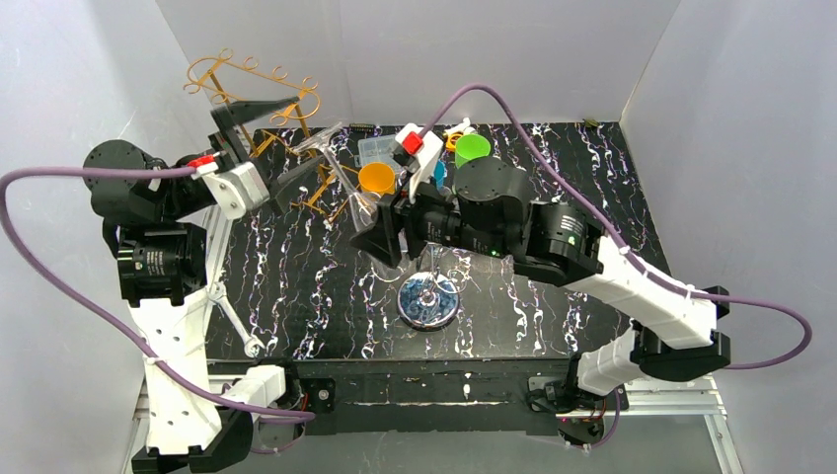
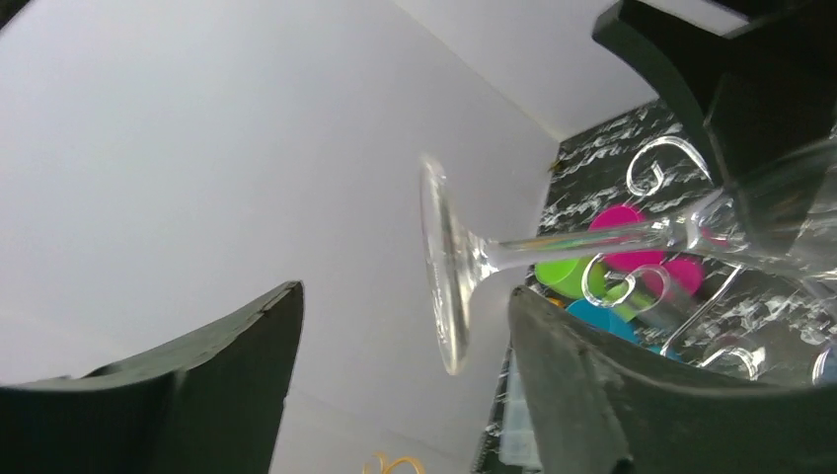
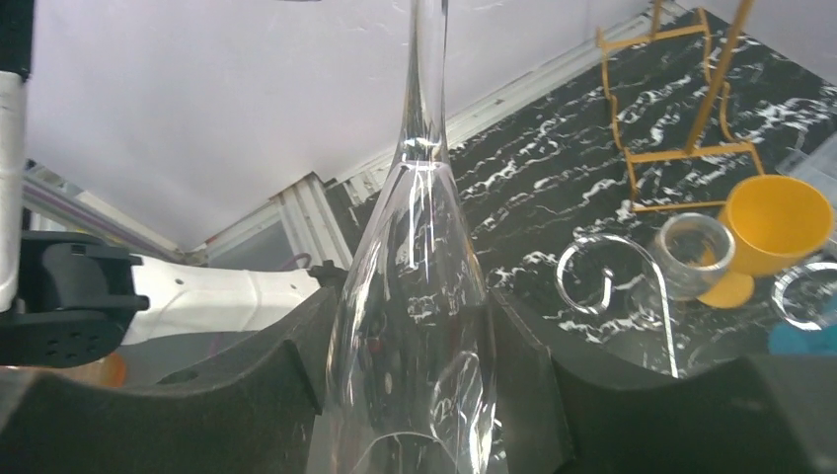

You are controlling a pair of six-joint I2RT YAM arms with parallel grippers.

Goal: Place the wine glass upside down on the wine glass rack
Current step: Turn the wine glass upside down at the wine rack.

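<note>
Right jaws: pressed onto the bowl [image 3: 415,355] of the wine glass [image 2: 553,240], one pad on each flank, so the widest part takes the load. Left jaws: spread, with the foot [image 2: 446,267] free between them and gaps on both sides. I judge this a handover that leaves the stem [image 2: 592,235] clear for hanging. The glass spans from my right jaws to my left, in the air. The rack [image 3: 691,151] stands close by my left jaws, not yet engaged.
</note>
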